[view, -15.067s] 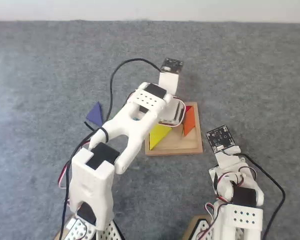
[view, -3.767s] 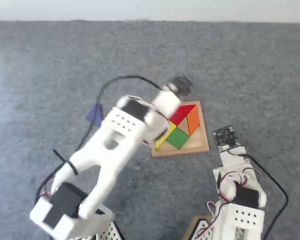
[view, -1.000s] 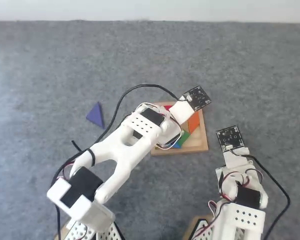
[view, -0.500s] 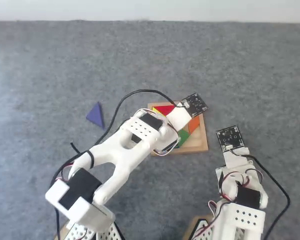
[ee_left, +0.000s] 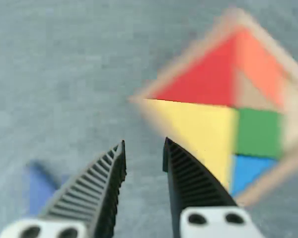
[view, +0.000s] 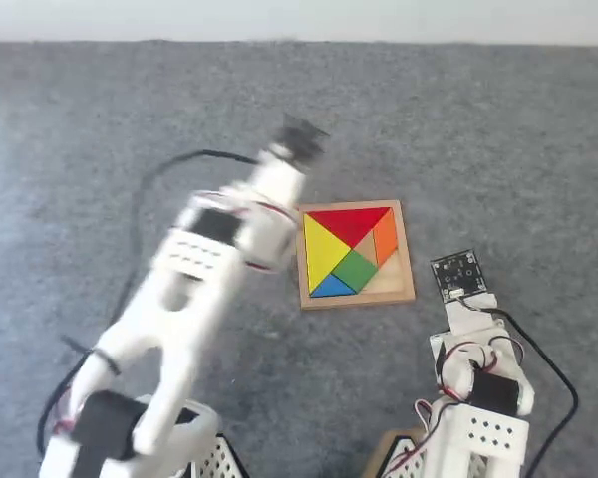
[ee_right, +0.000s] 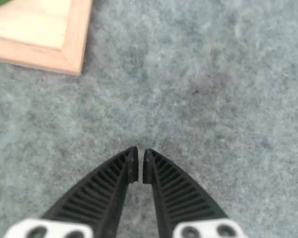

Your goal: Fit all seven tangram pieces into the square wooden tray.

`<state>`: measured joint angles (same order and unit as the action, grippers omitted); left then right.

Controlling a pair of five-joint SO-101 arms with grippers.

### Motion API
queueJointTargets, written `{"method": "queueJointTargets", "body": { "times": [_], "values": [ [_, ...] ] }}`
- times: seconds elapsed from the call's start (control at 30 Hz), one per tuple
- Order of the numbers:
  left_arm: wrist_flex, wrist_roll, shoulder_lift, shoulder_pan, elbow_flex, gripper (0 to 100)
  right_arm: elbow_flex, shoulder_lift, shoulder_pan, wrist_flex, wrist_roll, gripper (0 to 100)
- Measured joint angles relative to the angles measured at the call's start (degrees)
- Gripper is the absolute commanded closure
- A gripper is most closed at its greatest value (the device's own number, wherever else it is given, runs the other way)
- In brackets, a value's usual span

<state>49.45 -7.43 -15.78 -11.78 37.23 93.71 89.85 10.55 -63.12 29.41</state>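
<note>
Well, the grey table [view: 498, 129] was the biggest thing. The left arm [view: 194, 261] stretched over it, and the left gripper [ee_left: 144, 148] hung beside the tray [view: 359, 301], a little spread and holding nothing. The right gripper [ee_right: 140, 161] pointed down at the table, pressed together. The wooden tray lay near it, holding a red piece [view: 349, 223], yellow piece [view: 322, 251], green piece [view: 356, 269], orange piece [view: 386, 239] and blue piece [view: 331, 287]. One small bluish piece [ee_left: 37, 186] lay outside on the table.
</note>
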Motion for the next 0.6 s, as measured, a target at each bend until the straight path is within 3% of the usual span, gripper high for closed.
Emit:
{"method": "queueJointTargets", "body": {
  "times": [0.27,0.6],
  "values": [
    [-0.35,4.66,4.31,24.35,-2.46,75,0.00,0.00,0.00,0.00,0.00,96.1],
    [7.12,11.34,31.21,27.16,-22.77,75,0.00,0.00,0.00,0.00,0.00,96.1]
  ]
}}
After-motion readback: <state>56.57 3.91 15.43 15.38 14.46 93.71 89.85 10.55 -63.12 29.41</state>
